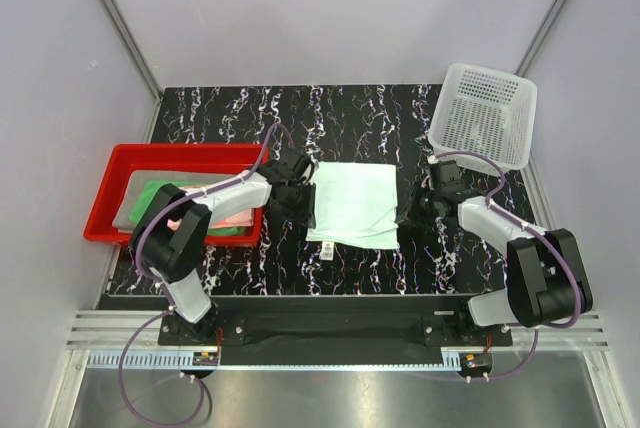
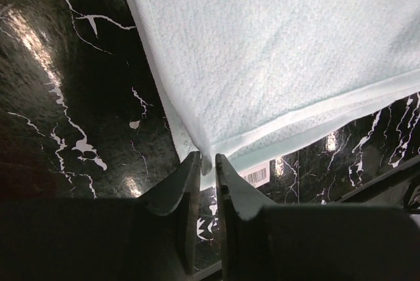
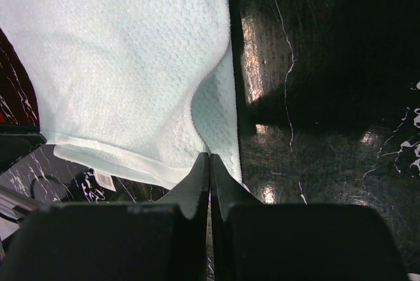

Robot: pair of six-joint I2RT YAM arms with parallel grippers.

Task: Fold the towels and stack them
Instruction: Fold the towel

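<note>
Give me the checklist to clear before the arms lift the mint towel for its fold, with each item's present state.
1. Pale mint towel doubled over on the table: ok.
2. Right gripper closed at the towel's near right corner: ok. Cloth actually pinched: cannot tell.
3. Left gripper holding the near left corner: cannot tell. Its fingers stand narrowly apart with the cloth at their tips.
4. White basket apart from the towel, at the far right: ok.
5. Red tray, with the green towel and pink towel in it, apart from the mint towel: ok.
</note>
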